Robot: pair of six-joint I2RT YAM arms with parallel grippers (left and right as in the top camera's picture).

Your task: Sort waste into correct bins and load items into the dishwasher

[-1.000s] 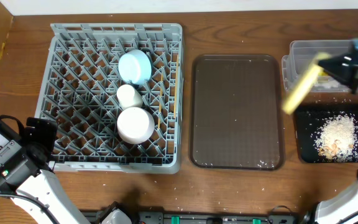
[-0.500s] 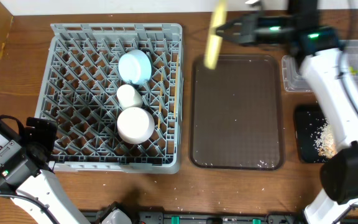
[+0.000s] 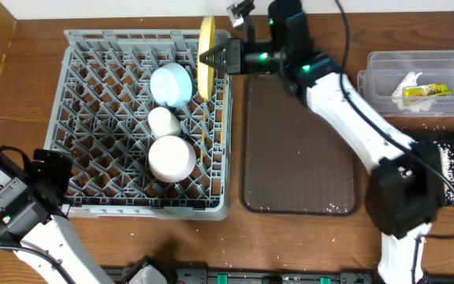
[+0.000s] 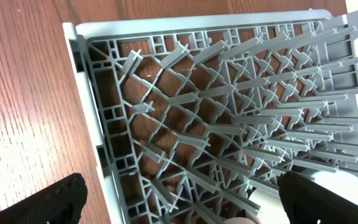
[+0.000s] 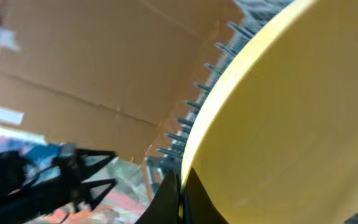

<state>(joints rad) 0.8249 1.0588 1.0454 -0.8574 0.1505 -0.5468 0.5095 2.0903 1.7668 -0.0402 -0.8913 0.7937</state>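
Over the far right side of the grey dish rack (image 3: 132, 34), the right gripper (image 3: 216, 57) is clamped on the rim of the yellow plate (image 3: 206, 49). The plate stands on edge just beside the light-blue bowl (image 3: 171, 84); contact with the pegs cannot be told. The white cup (image 3: 163, 121) and pale bowl (image 3: 171, 158) sit mid-rack, with the chopsticks (image 3: 202, 146) to their right. The left gripper (image 4: 179, 186) hovers at the rack's near left corner, jaws wide apart and holding nothing. The napkin (image 3: 405, 85) and wrapper (image 3: 427, 91) lie in the clear tub (image 3: 385, 57)

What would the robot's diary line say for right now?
right gripper: shut on yellow plate, held on edge over dish rack | left gripper: open by rack corner
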